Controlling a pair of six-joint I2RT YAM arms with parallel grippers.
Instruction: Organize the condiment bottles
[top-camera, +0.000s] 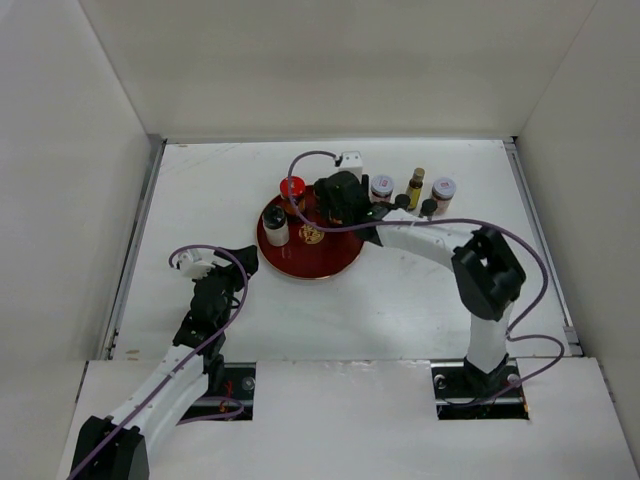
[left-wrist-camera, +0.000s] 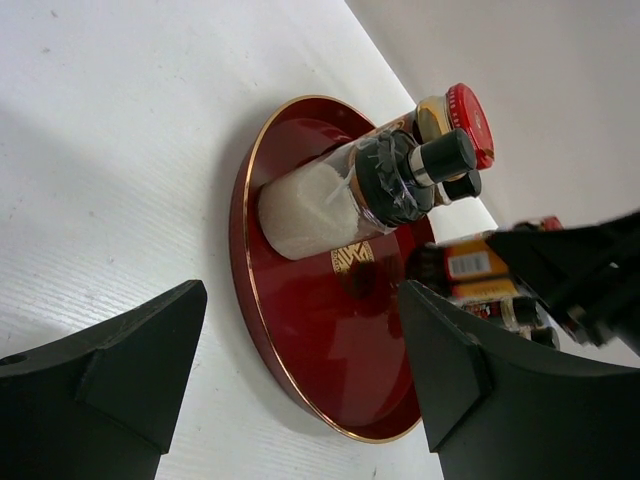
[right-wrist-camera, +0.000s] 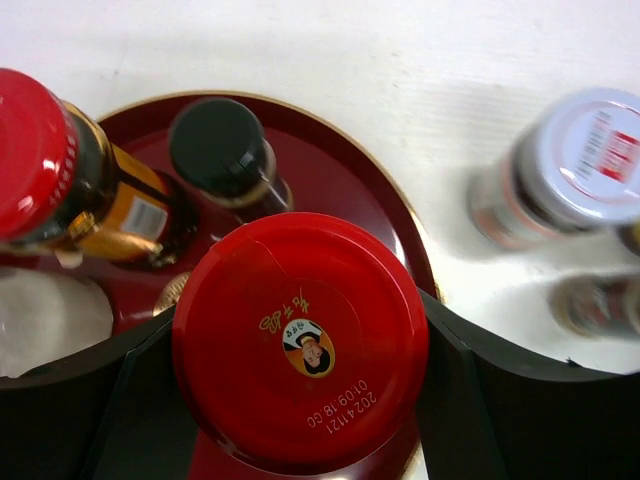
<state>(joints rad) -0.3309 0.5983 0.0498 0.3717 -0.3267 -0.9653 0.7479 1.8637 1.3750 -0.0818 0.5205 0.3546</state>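
1. Right hand (top-camera: 340, 203): reaches out over the far side of the round red tray (top-camera: 335, 262). Its jaws are closed against both sides of a red-lidded jar (right-wrist-camera: 300, 340). The wrist view looks straight down on the lid, which has a small printed emblem and date code. The jar sits over the tray's rim area, and I cannot tell whether it is resting on the tray or lifted.
2. Left hand (top-camera: 242, 258): low over the worktop (top-camera: 400, 310), just left of the tray. Its jaws are spread wide with nothing between them, and it points toward the tray.
3. White jar (top-camera: 275, 225): black-capped and upright on the left part of the tray.
4. Second red-lidded amber bottle (top-camera: 292, 188): upright at the tray's far left edge, behind the white jar.
5. Black-capped dark bottle (right-wrist-camera: 225, 150): stands on the tray, between the amber bottle and the held jar.
6. Pale-lidded jar (top-camera: 382, 187): on the worktop, just right of the tray.
7. Slim yellow bottle (top-camera: 416, 185): upright on the worktop, right of that jar.
8. Second pale-lidded jar (top-camera: 443, 189): at the right end of the same row.
9. Two small dark bottles (top-camera: 402, 203) (top-camera: 428, 207): on the worktop, just in front of that row.
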